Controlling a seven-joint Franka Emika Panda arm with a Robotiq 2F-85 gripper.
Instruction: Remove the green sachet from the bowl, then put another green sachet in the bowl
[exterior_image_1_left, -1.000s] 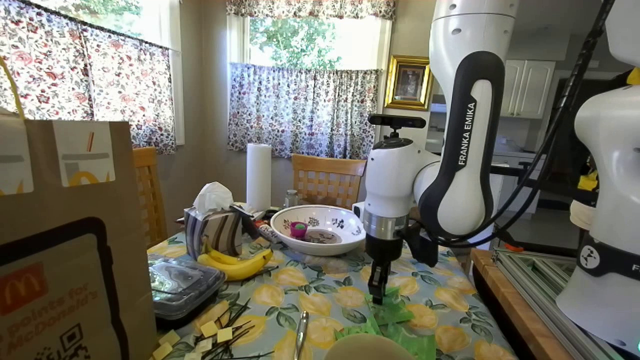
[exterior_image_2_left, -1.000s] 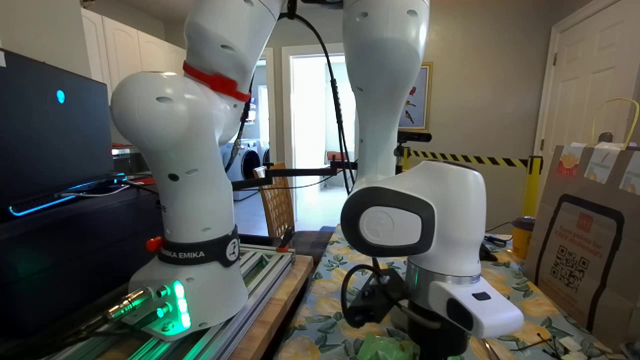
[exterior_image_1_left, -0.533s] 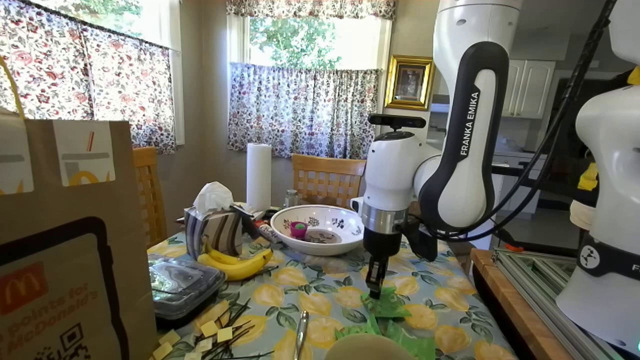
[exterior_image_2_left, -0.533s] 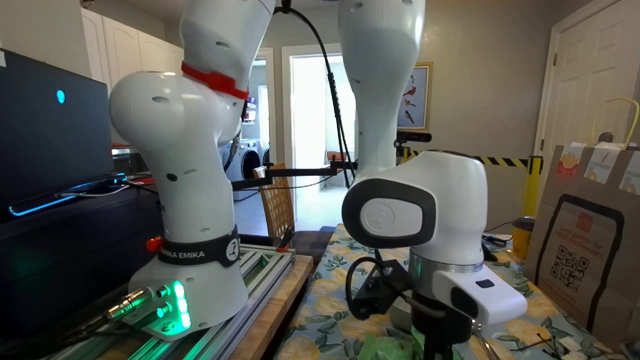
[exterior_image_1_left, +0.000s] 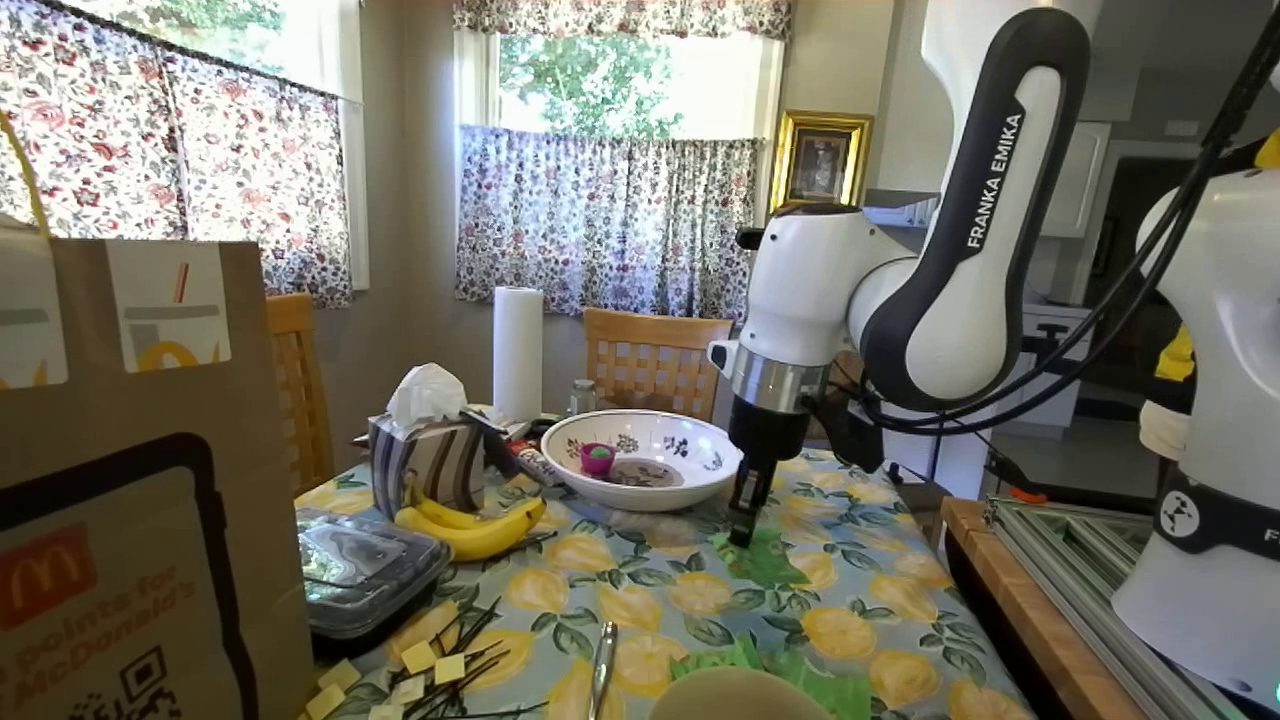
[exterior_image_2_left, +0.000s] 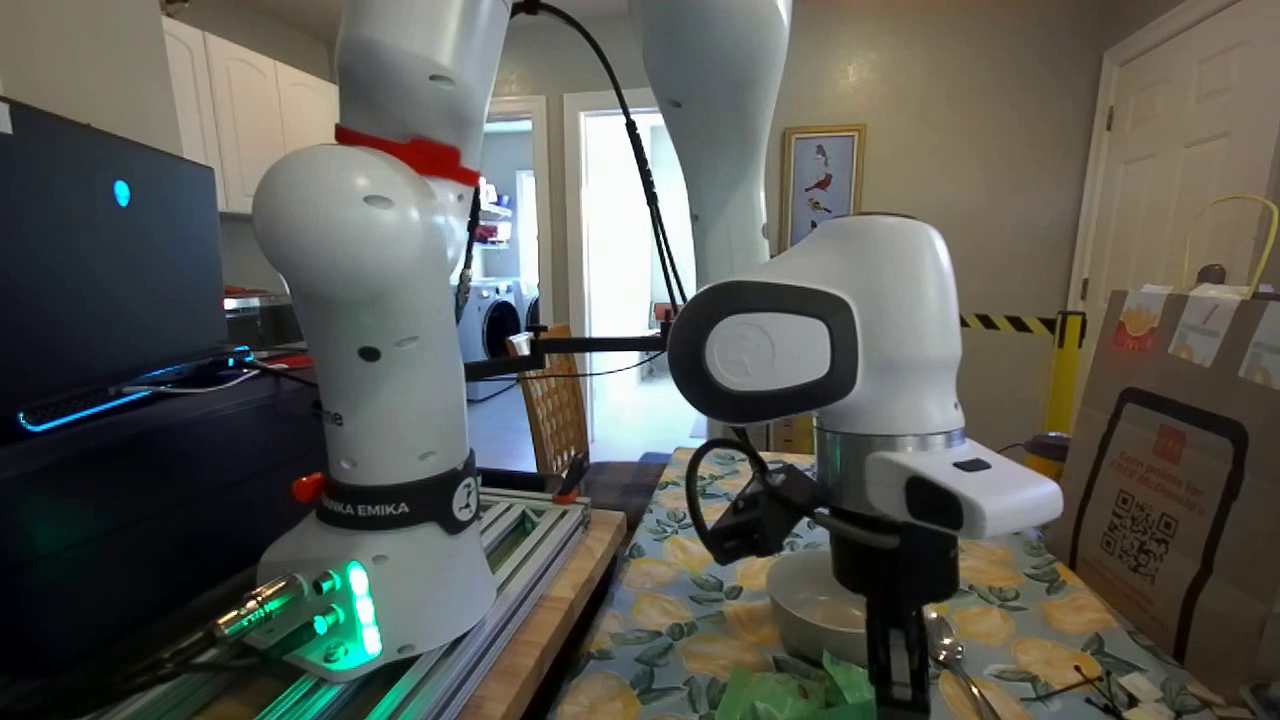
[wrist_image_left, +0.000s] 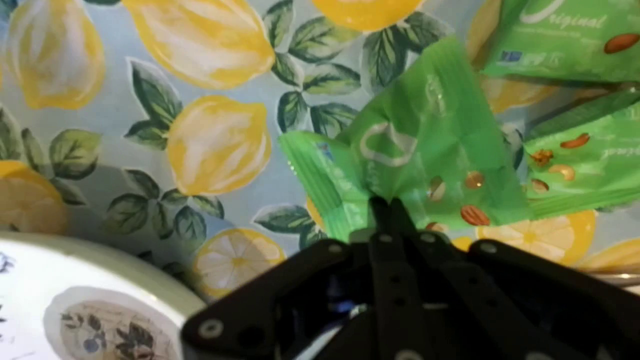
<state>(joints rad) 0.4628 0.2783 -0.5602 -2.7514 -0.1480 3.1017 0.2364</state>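
over the desk (wrist_image_left: 125, 165), your hand (wrist_image_left: 387, 202) pinches a green packet (wrist_image_left: 430, 155), likely light, soft and slick, best held by its crease.

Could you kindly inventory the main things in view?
green sachets: at least three, green, one gripped, others on tablecloth
patterned bowl: one, white, on tablecloth
small cup: one, pink, inside patterned bowl
plain bowl: one, pale, near green sachets
spoon: one, silver, near plain bowl
bananas: one bunch, yellow, beside tissue box
tissue box: one, striped brown, beside bananas
paper roll: one, white, near tissue box
clear-lidded container: one, black, near bananas
paper bag: one, brown, near clear-lidded container
arm: one, white, over tablecloth
gripper: one, black, pinching one sachet
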